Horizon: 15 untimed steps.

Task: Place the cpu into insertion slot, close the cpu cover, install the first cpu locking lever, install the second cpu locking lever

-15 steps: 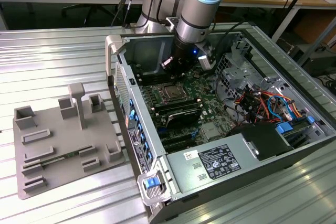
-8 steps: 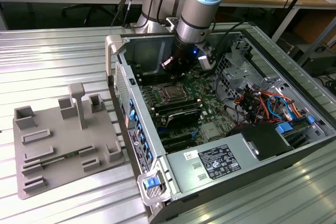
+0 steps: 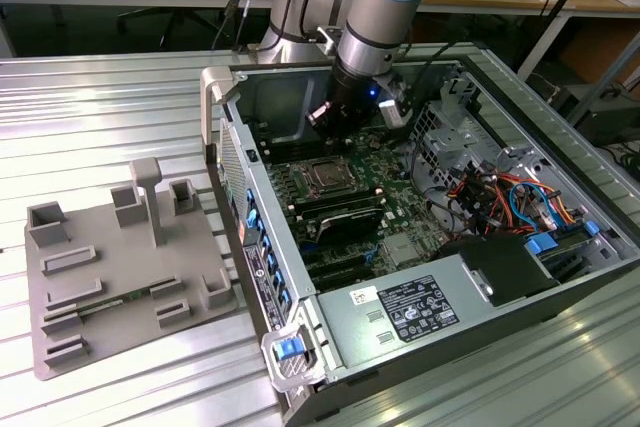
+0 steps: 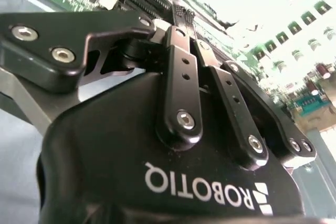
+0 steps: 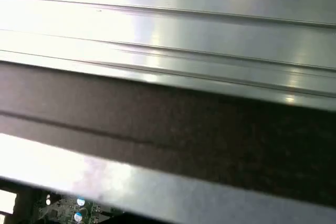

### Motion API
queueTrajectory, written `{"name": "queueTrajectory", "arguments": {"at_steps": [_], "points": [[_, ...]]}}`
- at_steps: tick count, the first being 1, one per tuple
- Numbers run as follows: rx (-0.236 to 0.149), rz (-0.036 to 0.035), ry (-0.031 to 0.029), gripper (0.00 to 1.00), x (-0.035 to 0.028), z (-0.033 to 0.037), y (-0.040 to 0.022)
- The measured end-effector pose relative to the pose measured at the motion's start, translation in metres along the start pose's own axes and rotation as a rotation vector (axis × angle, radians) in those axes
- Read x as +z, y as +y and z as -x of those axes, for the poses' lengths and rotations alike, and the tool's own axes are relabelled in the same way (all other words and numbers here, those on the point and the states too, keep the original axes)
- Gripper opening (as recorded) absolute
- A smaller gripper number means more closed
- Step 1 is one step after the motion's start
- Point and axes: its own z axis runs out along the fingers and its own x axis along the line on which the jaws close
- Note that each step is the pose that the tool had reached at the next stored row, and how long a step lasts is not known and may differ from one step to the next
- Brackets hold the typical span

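In the exterior view the arm reaches down into the open computer case. Its black gripper hangs just behind the insertion slot, a square socket with a silver rim on the green board. A silver frame, the cpu cover, seems to lie flat on the slot around a dark grey centre; I cannot tell whether that centre is the cpu. The locking levers are too small to make out. In the second wrist view the gripper has its fingers drawn together at the tips above the board. Nothing sits between them.
Long black memory slots lie in front of the socket, and a grey power supply box fills the case's near end. Coloured cables crowd the exterior view's right. A grey fixture plate sits outside the case.
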Motion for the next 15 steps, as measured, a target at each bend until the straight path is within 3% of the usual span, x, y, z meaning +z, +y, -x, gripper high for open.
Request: {"name": "queueTrajectory", "arguments": {"at_steps": [3, 4, 5, 6, 9, 12, 15], "points": [[0.000, 0.0000, 0.0001, 0.11, -0.0119, -0.0002, -0.0005], [0.000, 0.0001, 0.0000, 0.11, -0.0130, -0.0009, -0.0044], [0.000, 0.0000, 0.0002, 0.11, -0.0133, -0.0016, -0.0098], [0.000, 0.0001, 0.0012, 0.11, -0.0141, -0.0032, -0.0243], [0.000, 0.0003, 0.0032, 0.11, -0.0147, -0.0042, -0.0369], [0.000, 0.0008, 0.0059, 0.11, -0.0158, -0.0030, -0.0443], [0.000, 0.0010, 0.0073, 0.11, -0.0203, -0.0014, -0.0458]]}}
